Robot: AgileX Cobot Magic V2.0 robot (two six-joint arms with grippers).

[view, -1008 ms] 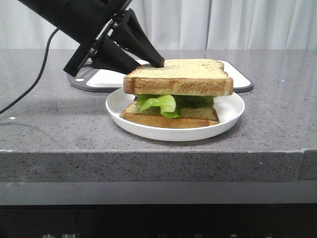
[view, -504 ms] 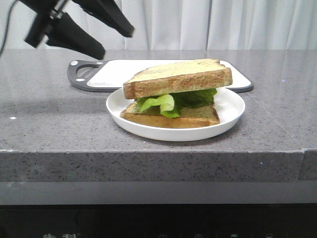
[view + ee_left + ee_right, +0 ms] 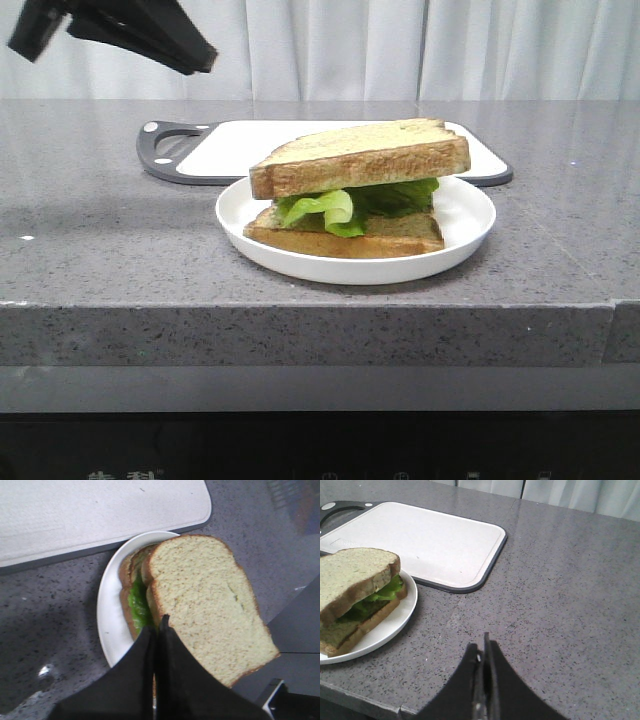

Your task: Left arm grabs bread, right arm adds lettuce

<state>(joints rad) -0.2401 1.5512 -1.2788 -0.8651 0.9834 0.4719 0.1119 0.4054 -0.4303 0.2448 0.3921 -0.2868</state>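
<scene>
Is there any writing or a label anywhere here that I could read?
Dark panel under the counter: pale marks along its lower edge, cut off and too small to read.
Bread, lettuce, plate, cutting board: no text.

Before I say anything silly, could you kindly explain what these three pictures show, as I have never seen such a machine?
It is a robot with two black arms, each ending in a pincer. One camera faces forward over a grey counter; the other two sit on the wrists, looking past the fingers. On the counter lies a white cutting board, and in front of it a white plate with a sandwich: a bottom slice, green lettuce, then the bread on top. The left pincer is raised above the sandwich, shut and empty. The right pincer is also shut, holding nothing, off to the side of the plate.
</scene>
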